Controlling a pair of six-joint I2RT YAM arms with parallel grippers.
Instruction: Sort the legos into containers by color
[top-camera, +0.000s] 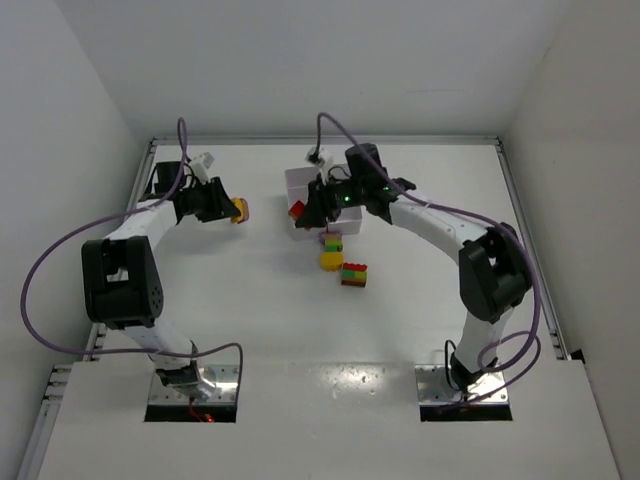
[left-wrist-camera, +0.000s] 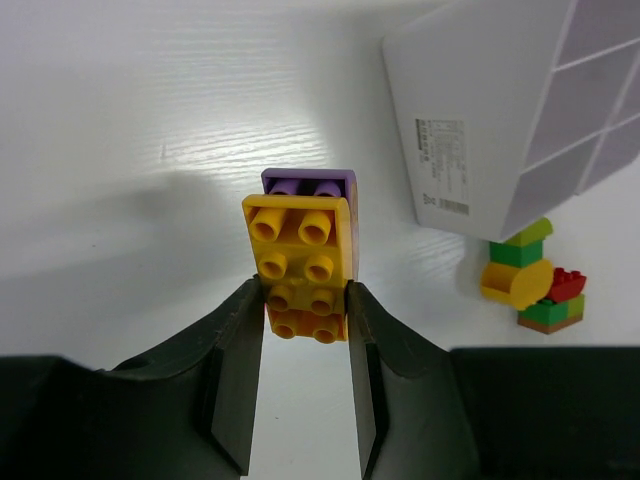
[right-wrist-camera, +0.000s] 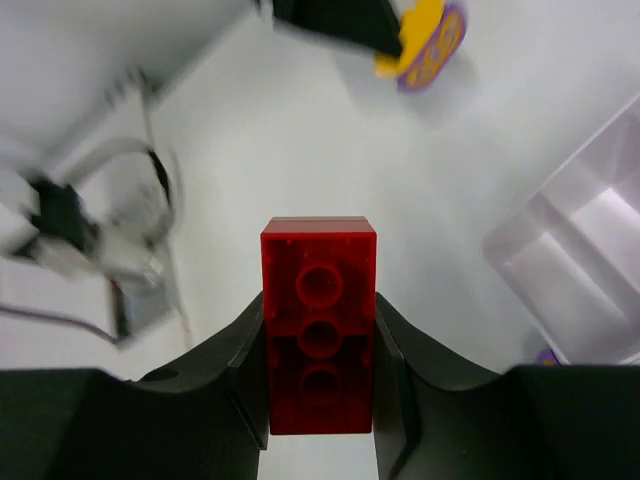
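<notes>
Gripping a yellow, orange and purple clump (left-wrist-camera: 300, 250) by its sides, the left claw (left-wrist-camera: 305, 293) is clamped on it and holds it apart from the tray (top-camera: 297, 183), to its left. The right claw (right-wrist-camera: 320, 303) is clamped on a red brick (right-wrist-camera: 318, 260) at the tray's left edge. The brick seems to hang beside the wall rather than inside a compartment, though the top view is too small to be sure. On the table (top-camera: 250, 300), just near of the tray, lie a yellow piece (top-camera: 331, 259) and a red-green stack (top-camera: 354, 273).
</notes>
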